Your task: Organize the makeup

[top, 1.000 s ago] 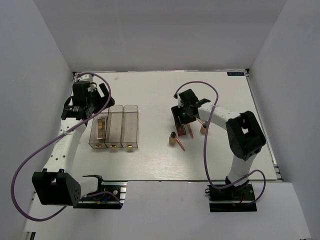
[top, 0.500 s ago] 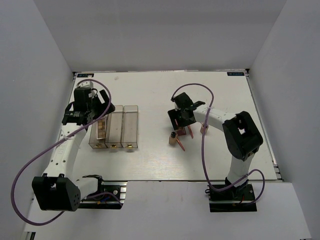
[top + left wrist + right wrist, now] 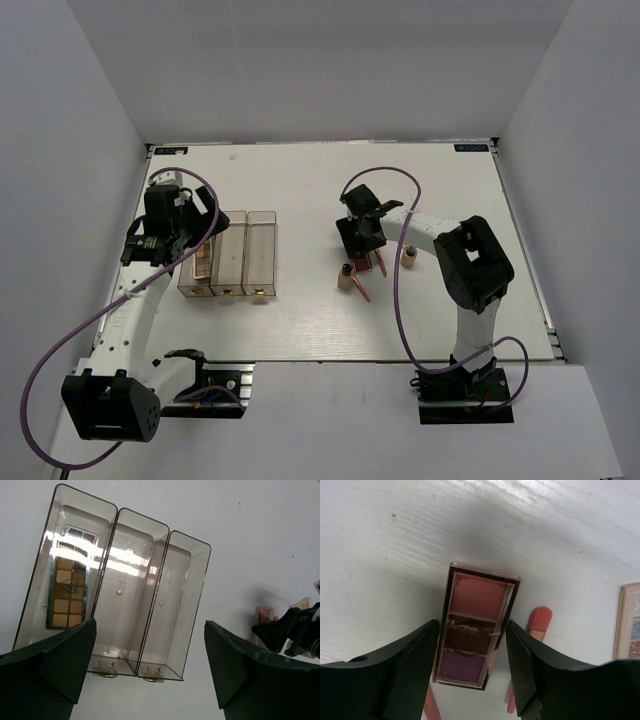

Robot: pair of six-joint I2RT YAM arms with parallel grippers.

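The three-pan palette (image 3: 479,630) (pink, brown, purple) lies on the white table (image 3: 380,540), and the right gripper (image 3: 472,626) is closing on its two long edges. A coral stick (image 3: 539,622) sits at its 3 o'clock. Well off at 9 o'clock in the top view, the left gripper (image 3: 150,625) hangs spread wide above the clear three-compartment box (image 3: 175,605). A brown palette (image 3: 67,597) lies in the box's leftmost compartment.

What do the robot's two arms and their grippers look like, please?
Both the left arm and the right arm have white links with bulky black joint housings. A purple cable runs loosely along each. The left gripper and the right gripper are dark, with broad wedge shapes. No markings are legible.
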